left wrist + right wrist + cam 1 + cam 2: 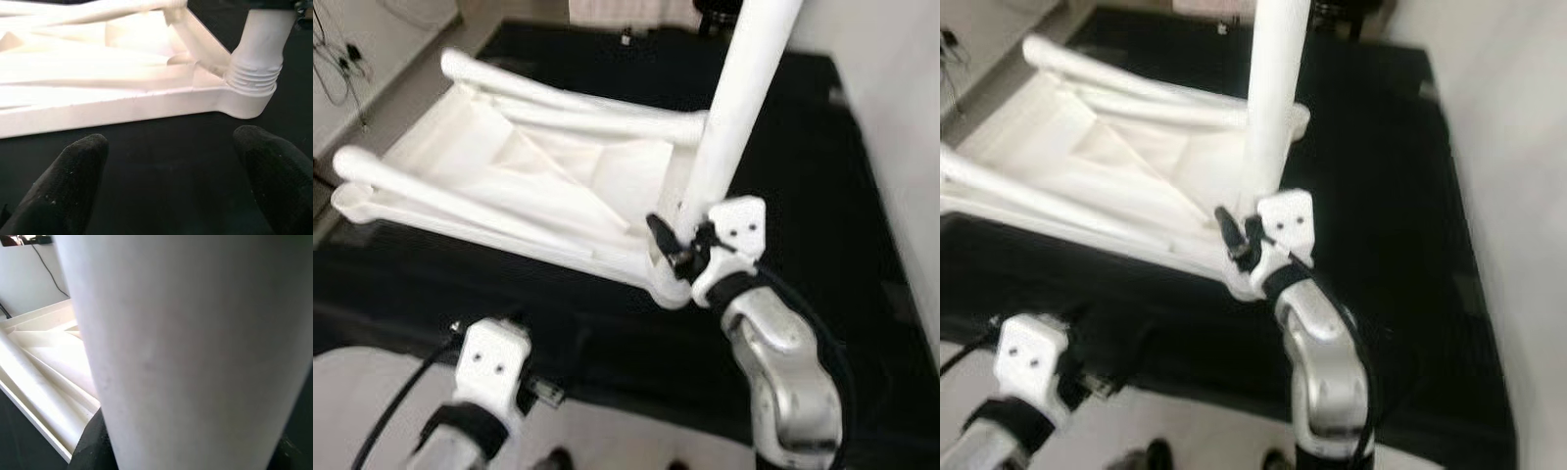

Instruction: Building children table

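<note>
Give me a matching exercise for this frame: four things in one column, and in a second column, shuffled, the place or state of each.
Things
1. Right gripper
2. Left gripper
3. White table leg
4. White tabletop

States
A. Lying upside down on the black mat
B. Jaws open, hovering over the mat near the tabletop's front edge
C. Standing upright, its threaded end in a corner socket
D. Shut on the base of the upright leg

Pairs: 1-D, 2-B, 3-C, 4-A
</note>
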### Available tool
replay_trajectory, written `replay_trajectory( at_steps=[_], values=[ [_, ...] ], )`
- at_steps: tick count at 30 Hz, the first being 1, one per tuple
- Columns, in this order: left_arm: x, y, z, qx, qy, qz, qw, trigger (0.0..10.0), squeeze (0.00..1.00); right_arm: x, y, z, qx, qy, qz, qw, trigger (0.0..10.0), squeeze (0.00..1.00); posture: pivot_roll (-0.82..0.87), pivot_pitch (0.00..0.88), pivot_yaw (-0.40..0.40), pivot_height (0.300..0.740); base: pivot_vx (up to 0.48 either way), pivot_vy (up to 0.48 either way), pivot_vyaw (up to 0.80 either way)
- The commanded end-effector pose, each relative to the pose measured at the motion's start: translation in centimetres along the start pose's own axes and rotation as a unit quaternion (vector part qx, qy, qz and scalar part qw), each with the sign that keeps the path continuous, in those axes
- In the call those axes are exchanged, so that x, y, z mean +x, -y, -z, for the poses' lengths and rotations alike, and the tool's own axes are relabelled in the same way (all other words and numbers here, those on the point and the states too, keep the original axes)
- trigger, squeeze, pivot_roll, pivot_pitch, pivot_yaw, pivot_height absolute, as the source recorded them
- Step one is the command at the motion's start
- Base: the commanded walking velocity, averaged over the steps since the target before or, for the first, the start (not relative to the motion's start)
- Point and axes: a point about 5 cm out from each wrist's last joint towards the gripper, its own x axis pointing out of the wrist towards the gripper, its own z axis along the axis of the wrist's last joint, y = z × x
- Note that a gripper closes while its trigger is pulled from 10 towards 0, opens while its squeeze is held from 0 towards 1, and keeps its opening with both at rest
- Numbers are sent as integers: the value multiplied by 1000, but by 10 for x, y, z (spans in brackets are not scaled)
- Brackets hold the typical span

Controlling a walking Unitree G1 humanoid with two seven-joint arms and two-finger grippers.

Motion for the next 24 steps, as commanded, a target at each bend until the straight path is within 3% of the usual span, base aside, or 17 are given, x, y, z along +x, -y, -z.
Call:
replay_trajectory(
  at_steps=[1, 4, 5, 6, 7, 8, 10, 12, 17, 18, 19, 20, 21, 23, 24],
  values=[
    [-2, 0, 8, -2, -15, 1, 1000, 10000, 0, 2, 14, 56, 47, -150, 57, 986, 0, 0, -28, 335, -14, 740, 0, 0, 0],
    [-1, -1, 9, 0, -14, -3, 1000, 10000, 0, 8, 12, 55, 56, -143, 47, 987, 0, 0, -26, 335, -16, 740, 0, 0, 0],
    [0, -2, 10, 2, -13, -6, 1000, 10000, 0, 12, 11, 53, 63, -135, 41, 988, 2471, 0, -26, 331, -16, 740, 0, 0, 0],
    [0, -2, 10, 2, -13, -6, 1000, 10000, 0, 12, 11, 53, 63, -135, 41, 988, 2471, 0, -26, 331, -16, 740, 0, 0, 0],
    [1, -4, 11, 6, -10, -10, 1000, 10000, 0, 14, 9, 48, 74, -122, 33, 989, 10000, 0, -23, 328, -17, 740, 0, 0, 0],
    [2, -4, 12, 8, -8, -12, 1000, 10000, 0, 17, 4, 40, 97, -96, -10, 991, 10000, 1000, -23, 324, -16, 740, 0, 0, 0],
    [4, -5, 13, 9, -5, -13, 1000, 10000, 0, 22, -7, 23, 127, -46, -100, 986, 10000, 1000, -19, 320, -15, 740, 0, 0, 0],
    [5, -5, 13, 9, -4, -13, 1000, 10000, 0, 21, -13, 16, 135, -31, -128, 982, 10000, 1000, -19, 319, -15, 740, 0, 0, 0],
    [6, -5, 14, 10, -1, -12, 1000, 10000, 0, 20, -17, 0, 123, -3, -194, 973, 10000, 1000, -19, 312, -13, 740, 0, 0, 0],
    [7, -4, 15, 10, 1, -10, 1000, 10000, 0, 23, -15, -5, 89, 1, -240, 967, 10000, 910, -13, 304, -19, 740, 0, 0, 0],
    [7, -4, 15, 10, 1, -10, 1000, 10000, 0, 23, -15, -5, 89, 1, -240, 967, 10000, 910, -13, 304, -19, 740, 0, 0, 0],
    [9, -4, 15, 9, 2, -9, 1000, 10000, 0, 27, -11, -12, 49, 9, -294, 954, 10000, 0, -7, 298, -21, 740, 0, 0, 0],
    [9, -4, 15, 9, 2, -9, 1000, 10000, 0, 27, -11, -12, 49, 9, -294, 954, 10000, 0, -7, 298, -21, 740, 0, 0, 0],
    [10, -3, 16, 9, 5, -7, 1000, 10000, 0, 36, -3, -23, -25, 12, -385, 922, 10000, 0, 1, 294, -27, 740, 0, 0, 0],
    [10, -3, 16, 9, 5, -7, 1000, 10000, 0, 36, -3, -23, -25, 12, -385, 922, 10000, 0, 1, 294, -27, 740, 0, 0, 0]
  ],
)
